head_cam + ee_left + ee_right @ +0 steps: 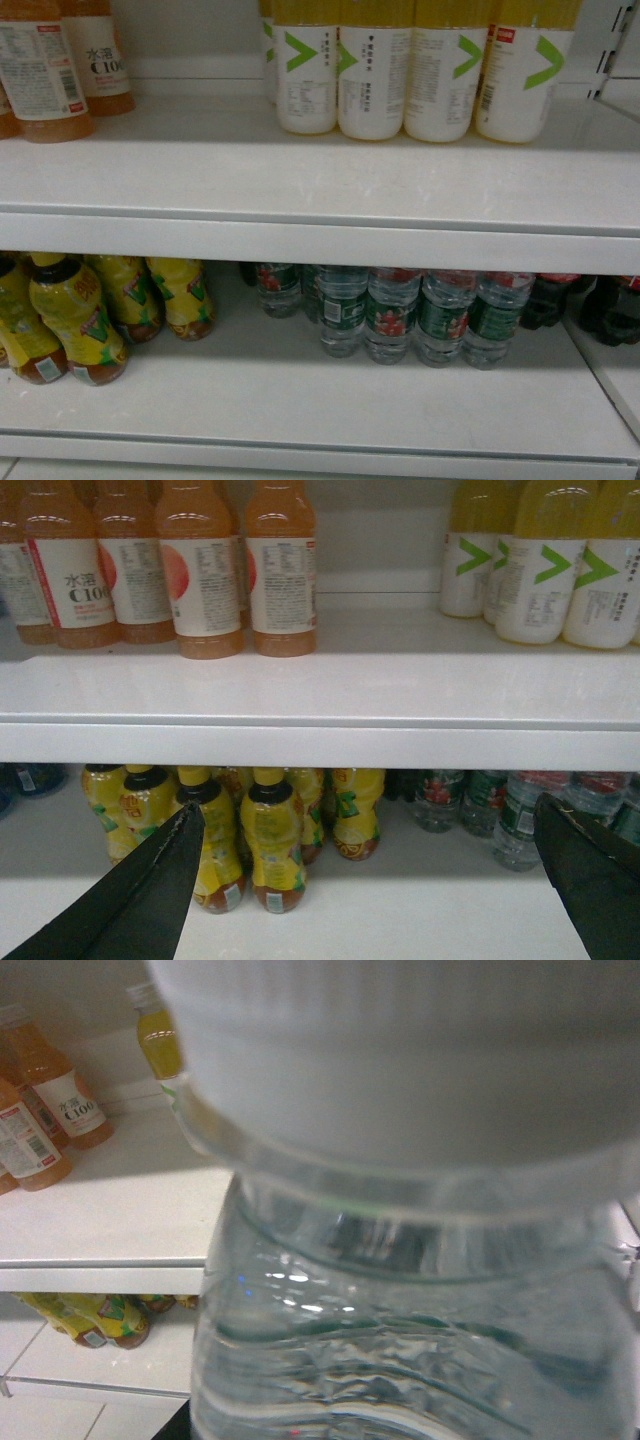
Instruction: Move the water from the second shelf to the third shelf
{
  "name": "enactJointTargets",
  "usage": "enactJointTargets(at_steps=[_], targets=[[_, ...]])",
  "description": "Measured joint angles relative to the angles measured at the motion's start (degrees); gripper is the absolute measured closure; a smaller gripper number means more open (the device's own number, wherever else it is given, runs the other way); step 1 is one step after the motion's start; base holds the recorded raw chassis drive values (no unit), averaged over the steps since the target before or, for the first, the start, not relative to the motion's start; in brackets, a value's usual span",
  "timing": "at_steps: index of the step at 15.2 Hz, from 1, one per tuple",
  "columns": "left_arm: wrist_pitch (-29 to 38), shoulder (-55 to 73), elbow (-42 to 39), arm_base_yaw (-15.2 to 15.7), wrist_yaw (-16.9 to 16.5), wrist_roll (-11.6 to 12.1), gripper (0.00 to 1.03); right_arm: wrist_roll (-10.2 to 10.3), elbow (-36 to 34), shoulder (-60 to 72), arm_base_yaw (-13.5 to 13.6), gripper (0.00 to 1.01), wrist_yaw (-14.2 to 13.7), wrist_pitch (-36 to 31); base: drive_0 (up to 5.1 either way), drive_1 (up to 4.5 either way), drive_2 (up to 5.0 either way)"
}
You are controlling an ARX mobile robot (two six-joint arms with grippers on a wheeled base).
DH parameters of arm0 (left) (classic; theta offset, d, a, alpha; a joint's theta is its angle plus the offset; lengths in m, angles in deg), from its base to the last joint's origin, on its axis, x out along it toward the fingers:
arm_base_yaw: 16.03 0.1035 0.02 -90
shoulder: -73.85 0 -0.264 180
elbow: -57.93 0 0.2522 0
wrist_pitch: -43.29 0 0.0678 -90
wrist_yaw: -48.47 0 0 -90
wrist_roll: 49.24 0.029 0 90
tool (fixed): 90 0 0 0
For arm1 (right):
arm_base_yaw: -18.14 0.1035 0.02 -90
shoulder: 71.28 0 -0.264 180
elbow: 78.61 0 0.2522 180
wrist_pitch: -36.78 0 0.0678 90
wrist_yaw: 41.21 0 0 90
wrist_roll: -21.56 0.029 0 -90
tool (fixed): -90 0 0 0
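One water bottle (420, 1290) fills the right wrist view, its white cap and ribbed shoulder so close that the right pincer appears clamped on it, though the fingers themselves cannot be seen, while more bottled water (400, 315) waits on the lower shelf (300, 410). Left pincer (365, 880) hangs with fingers apart, holding nothing, before the yellow tea bottles (270, 830). Setting the load upright on bare white shelf (110, 1210), clear of the orange drinks (40, 1110), looks wisest.
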Motion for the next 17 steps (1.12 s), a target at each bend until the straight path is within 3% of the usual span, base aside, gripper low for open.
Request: enactJointTargets(at_steps=[17], targets=[[0.02, 0.0, 0.0, 0.0, 0.02, -0.02, 0.05, -0.02, 0.0, -0.09, 0.02, 0.58, 0.13, -0.17, -4.5, 2.22, 2.2]])
